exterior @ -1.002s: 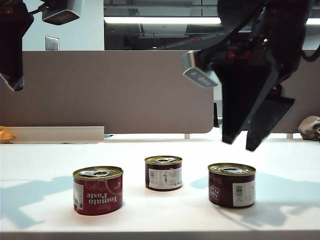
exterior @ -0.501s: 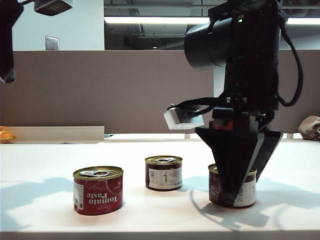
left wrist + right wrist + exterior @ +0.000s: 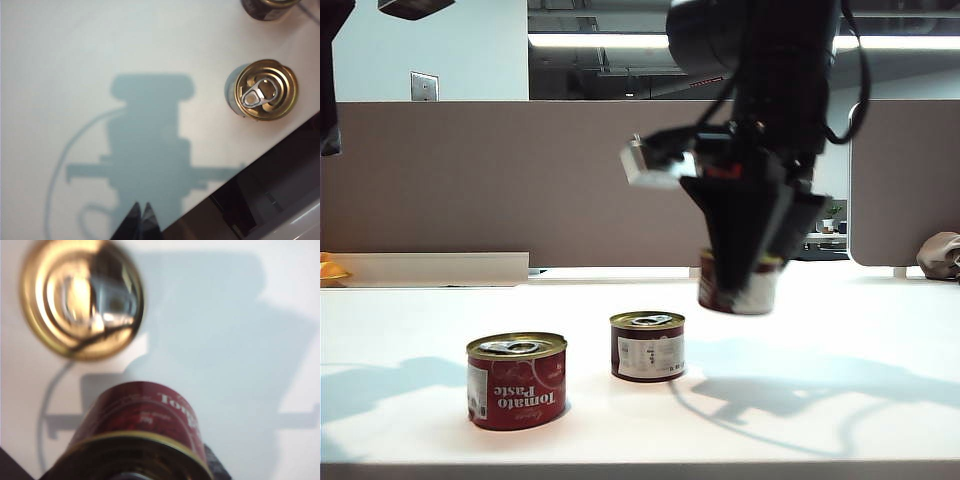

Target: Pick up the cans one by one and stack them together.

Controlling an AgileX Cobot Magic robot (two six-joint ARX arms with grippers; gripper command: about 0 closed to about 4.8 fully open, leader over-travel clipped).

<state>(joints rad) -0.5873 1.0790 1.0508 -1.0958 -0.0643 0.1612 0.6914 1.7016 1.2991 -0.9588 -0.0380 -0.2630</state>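
The exterior camera sits low, almost level with the worktop, and looks across it toward a grey partition; the red can stands nearest the lens.

The left wrist camera looks steeply down on the worktop from well above, its end effector at the frame edge, and takes in a gold can lid.

The right wrist camera looks down from very close, a maroon can filling its near field, blurred.

All three views share the worktop and cans.
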